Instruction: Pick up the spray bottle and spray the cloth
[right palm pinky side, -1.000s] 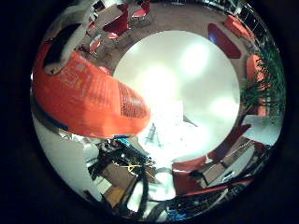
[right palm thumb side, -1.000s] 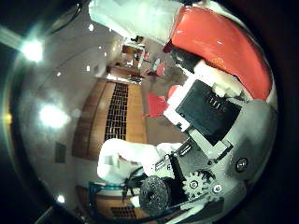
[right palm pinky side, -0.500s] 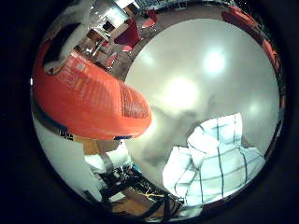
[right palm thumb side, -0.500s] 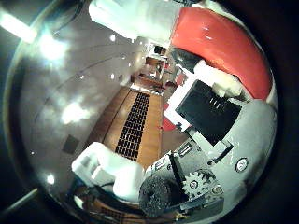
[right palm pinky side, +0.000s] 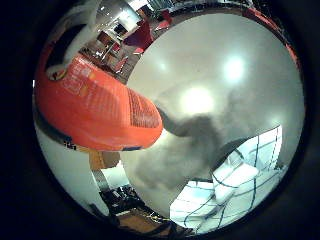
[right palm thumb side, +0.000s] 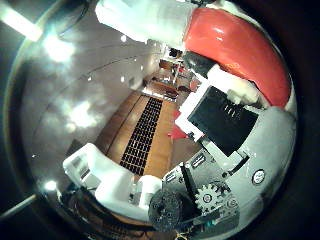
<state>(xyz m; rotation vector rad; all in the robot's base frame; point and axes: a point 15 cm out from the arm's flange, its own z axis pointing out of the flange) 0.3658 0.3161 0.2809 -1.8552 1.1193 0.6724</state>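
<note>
The orange-red spray bottle (right palm pinky side: 95, 110) lies tight against my palm and fills much of the little finger side view. Its rounded red shoulder (right palm thumb side: 235, 45) shows in the thumb side view, with a white finger (right palm thumb side: 145, 20) curled across it. My hand (right palm thumb side: 225, 130) is shut on the bottle. A white cloth (right palm pinky side: 235, 190) with dark check lines lies crumpled on the round white table (right palm pinky side: 210, 60), below and a little off from the bottle's end. The bottle's nozzle is hidden.
A dark shadow (right palm pinky side: 200, 135) falls on the table between the bottle and the cloth. Red chairs (right palm pinky side: 142, 35) stand beyond the table's far edge. A wooden wall with a dark grid stands off to the side.
The camera has swung over the table. The checked cloth, nearer the middle one second ago, now lies near the picture's edge. The bottle stays in my hand.
</note>
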